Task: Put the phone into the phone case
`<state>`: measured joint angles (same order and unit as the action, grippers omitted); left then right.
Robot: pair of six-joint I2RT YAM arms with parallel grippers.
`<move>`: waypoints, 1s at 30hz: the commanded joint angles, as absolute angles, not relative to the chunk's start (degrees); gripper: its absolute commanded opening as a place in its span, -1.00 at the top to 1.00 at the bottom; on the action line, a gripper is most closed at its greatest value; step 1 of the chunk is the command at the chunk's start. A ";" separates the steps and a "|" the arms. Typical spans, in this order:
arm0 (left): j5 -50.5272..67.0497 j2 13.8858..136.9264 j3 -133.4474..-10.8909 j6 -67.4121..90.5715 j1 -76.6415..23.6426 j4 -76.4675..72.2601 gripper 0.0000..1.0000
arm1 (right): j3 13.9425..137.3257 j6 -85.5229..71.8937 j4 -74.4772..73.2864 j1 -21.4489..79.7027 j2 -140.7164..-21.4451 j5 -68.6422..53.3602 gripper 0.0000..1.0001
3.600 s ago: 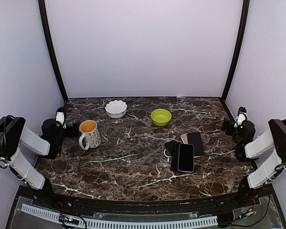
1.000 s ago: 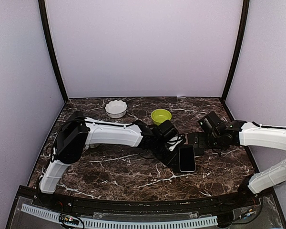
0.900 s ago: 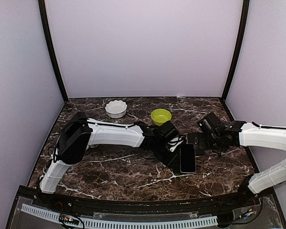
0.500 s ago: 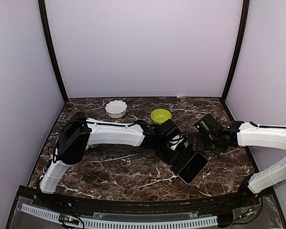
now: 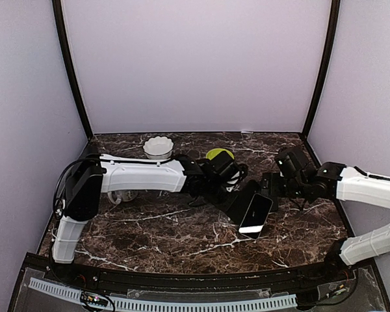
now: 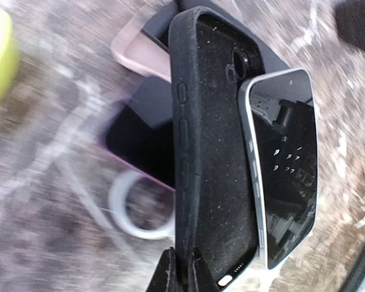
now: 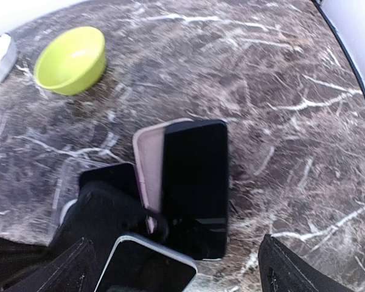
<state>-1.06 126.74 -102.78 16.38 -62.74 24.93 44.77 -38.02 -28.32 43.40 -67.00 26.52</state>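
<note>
- Two bowls sit at the back: a white bowl (image 5: 158, 147) on the left with nothing visible in it, and a green bowl (image 7: 70, 58), empty.
- Left claw (image 6: 179, 269) is clamped on the bottom edge of the black case (image 6: 210, 152), which it appears to hold tilted just above the table (image 5: 149, 227), mid-table.
- Phone (image 6: 283, 164) lies screen-out along the case's right edge, touching and overlapping it. It is not seated in the case.
- Beneath them lie a dark phone (image 6: 140, 143) and, further right, a black phone (image 7: 194, 182) resting on a pink item (image 7: 147, 155).
- Right claw (image 5: 271, 187) hovers just right of the pair, jaws spread wide, holding nothing.
- Step in hand, as I judge it: steadying the case so the phone can be fitted. The task looks early.
- Next move calls for the right claw to take the phone by its long edges, square it to the case's opening and press one corner in first. The loose phone could slide off meanwhile.
</note>
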 commanded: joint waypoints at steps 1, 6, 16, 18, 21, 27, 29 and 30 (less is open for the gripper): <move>-12.76 120.72 -102.12 12.87 -61.48 20.15 1.00 | 45.15 -35.73 -22.39 43.85 -65.51 23.01 -0.89; -21.15 118.15 -100.47 9.19 -61.42 16.66 1.00 | 45.48 -34.29 -18.99 43.77 -65.42 21.03 -0.92; -30.00 109.87 -91.27 5.10 -61.01 7.82 1.00 | 48.60 -31.33 -12.39 43.68 -67.97 16.70 -0.96; -26.85 105.88 -86.95 8.22 -60.53 4.70 1.00 | 49.42 -31.00 -9.10 43.68 -68.39 13.49 -0.96; -23.22 99.66 -81.23 12.69 -60.26 1.00 1.00 | 49.58 -31.38 -2.41 43.68 -69.25 8.01 -0.90; -17.37 94.94 -76.09 17.94 -59.63 0.47 1.00 | 50.52 -33.00 6.28 43.68 -72.29 0.81 -0.65; -16.62 94.08 -75.21 18.49 -59.52 0.21 1.00 | 50.65 -33.81 8.34 43.69 -73.64 -1.54 -0.55; -16.57 93.93 -74.85 18.61 -59.47 0.23 1.00 | 50.89 -34.06 9.08 43.77 -74.24 -2.83 -0.52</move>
